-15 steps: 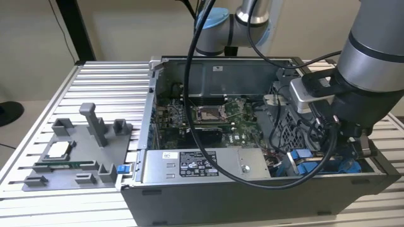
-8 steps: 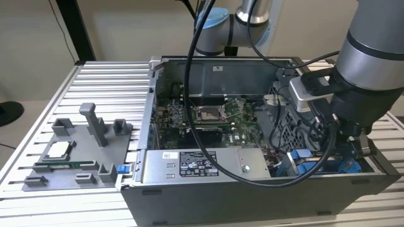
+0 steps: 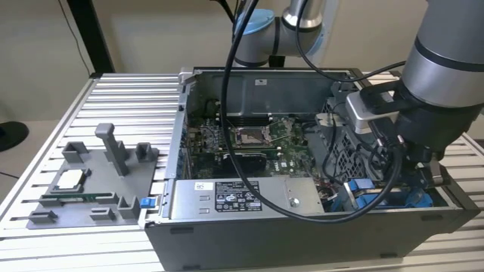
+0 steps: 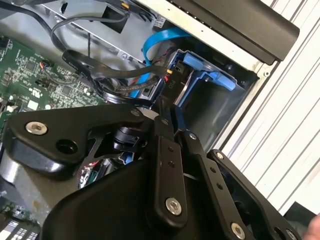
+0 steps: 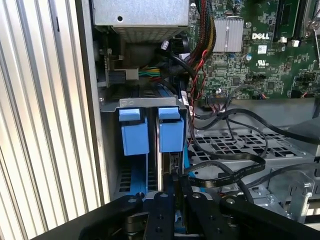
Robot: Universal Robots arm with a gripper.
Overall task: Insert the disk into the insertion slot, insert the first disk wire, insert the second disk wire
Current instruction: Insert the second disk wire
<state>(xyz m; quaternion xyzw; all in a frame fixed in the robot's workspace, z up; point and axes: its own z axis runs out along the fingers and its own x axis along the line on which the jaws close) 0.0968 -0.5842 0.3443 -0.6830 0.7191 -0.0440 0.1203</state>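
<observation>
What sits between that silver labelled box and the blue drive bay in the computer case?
In the first wrist view, a bundle of coloured wires and black cables fills the gap between the silver box and the blue-tabbed insertion slot.

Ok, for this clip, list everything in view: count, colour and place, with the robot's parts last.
Computer case: one, dark grey, open, on the slatted metal table.
Motherboard: one, green, on the case floor.
Power-supply box: one, silver with white label, along the case's near wall.
Insertion slot: one, grey metal with bright blue tabs, in the case corner at the exterior view's right.
Perforated cage: one, grey, beside the slot.
Cables: several, black, draped over the cage.
Fixture tray: one, grey, on the table at the exterior view's left.
Arm: one, silver-grey, above the slot corner.
Gripper: one, black, fingers close together at the slot.
</observation>
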